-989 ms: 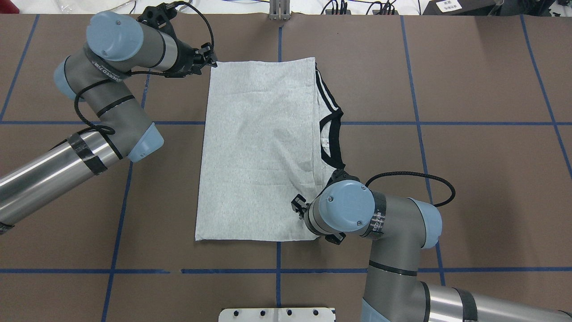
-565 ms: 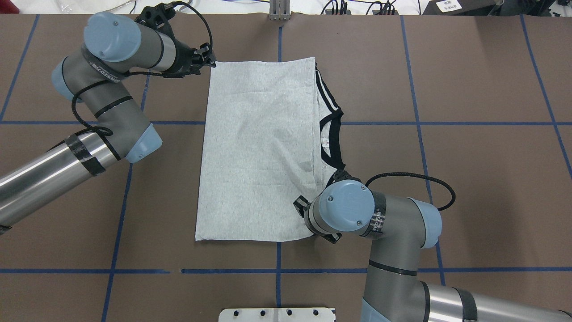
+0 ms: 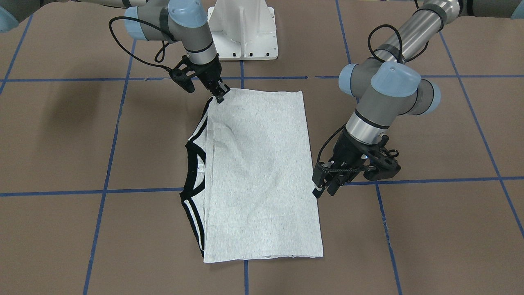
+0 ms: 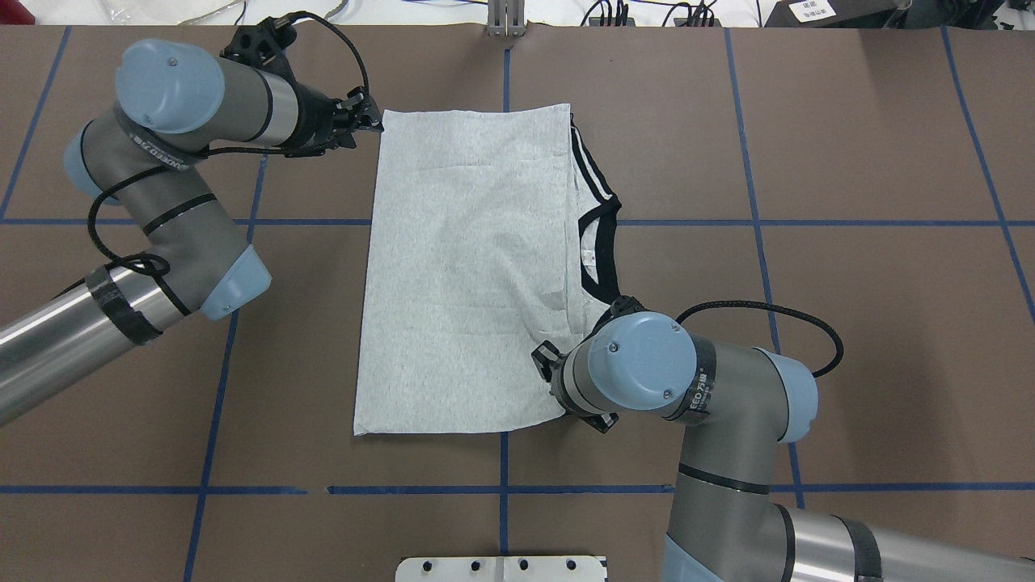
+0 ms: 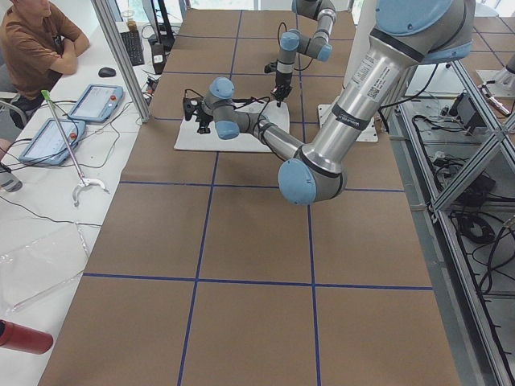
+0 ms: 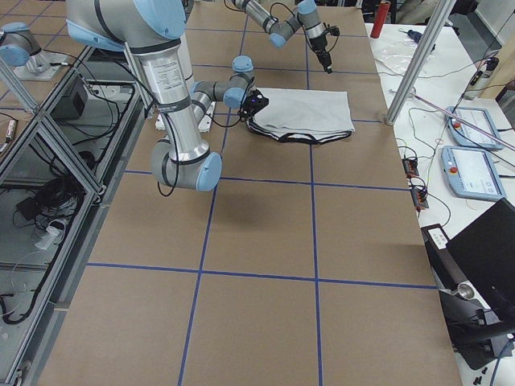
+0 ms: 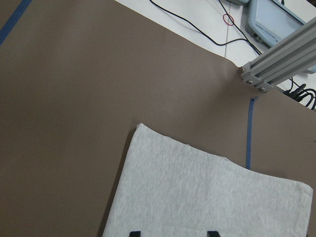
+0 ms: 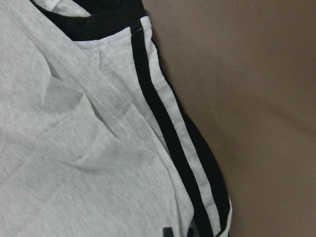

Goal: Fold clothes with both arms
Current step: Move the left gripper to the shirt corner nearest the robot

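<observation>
Overhead exterior is showing the light heather-grey T-shirt [image 4: 461,267] lying folded hem-to-collar on the brown bench [image 4: 849,323], likely awaiting another fold; left pincer [image 4: 370,121] hovering spread, right pincer [image 3: 221,95] closed on the shirt's edge.

The brown worktop [image 4: 873,339] is crossed by a grid of blue tape lines [image 4: 808,222]. A folded grey T-shirt [image 4: 469,275] lies flat on it, near the middle.

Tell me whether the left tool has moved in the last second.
Yes. The left tool has slid leftward in the overhead view, off the far corner of the T-shirt, which has stayed put.
</observation>
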